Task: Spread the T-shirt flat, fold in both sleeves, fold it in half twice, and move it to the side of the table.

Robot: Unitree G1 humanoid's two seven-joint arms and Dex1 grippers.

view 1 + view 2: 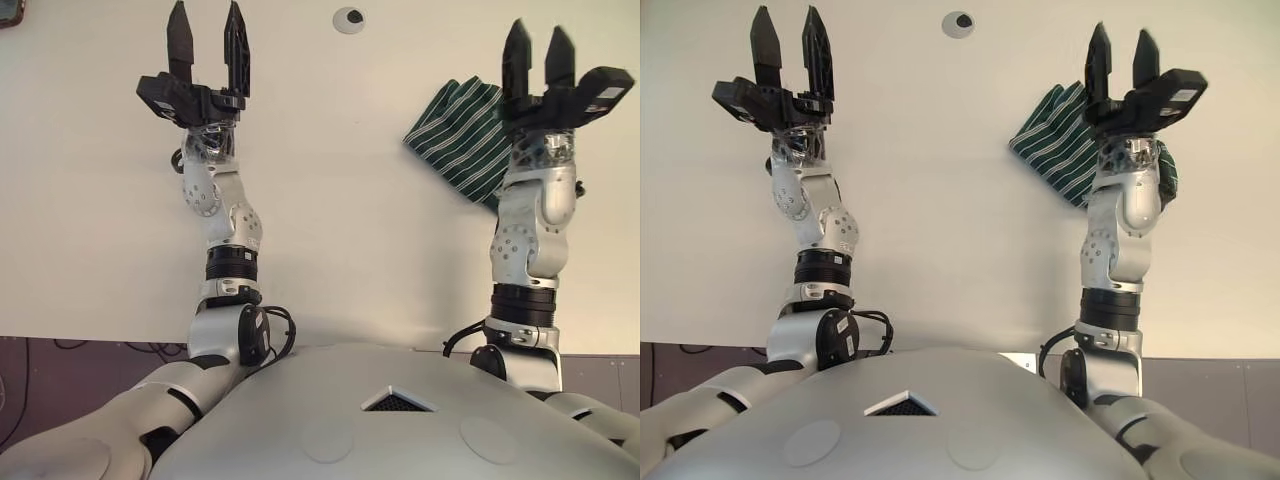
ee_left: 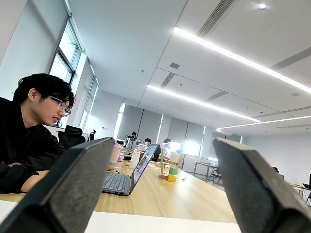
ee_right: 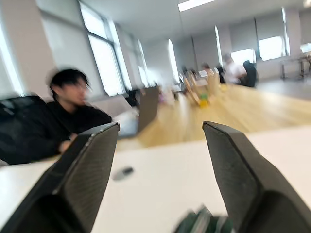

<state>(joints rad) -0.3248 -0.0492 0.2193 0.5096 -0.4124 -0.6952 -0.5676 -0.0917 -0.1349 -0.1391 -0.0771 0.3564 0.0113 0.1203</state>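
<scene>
Both stood wide open and empty above the table (image 1: 350, 170): left gripper (image 1: 207, 25) apart from the folded T-shirt (image 1: 455, 135), right gripper (image 1: 538, 42) near it.

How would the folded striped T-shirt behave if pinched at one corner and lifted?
Likely floppy: the T-shirt is a loosely folded cloth bundle, so its layers would probably sag open. Thin fabric suggests it is light. Pushed on the smooth table, it might bunch.

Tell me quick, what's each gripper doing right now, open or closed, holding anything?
Left gripper: open, holding nothing.
Right gripper: open, holding nothing; the shirt lies on the table.
</scene>
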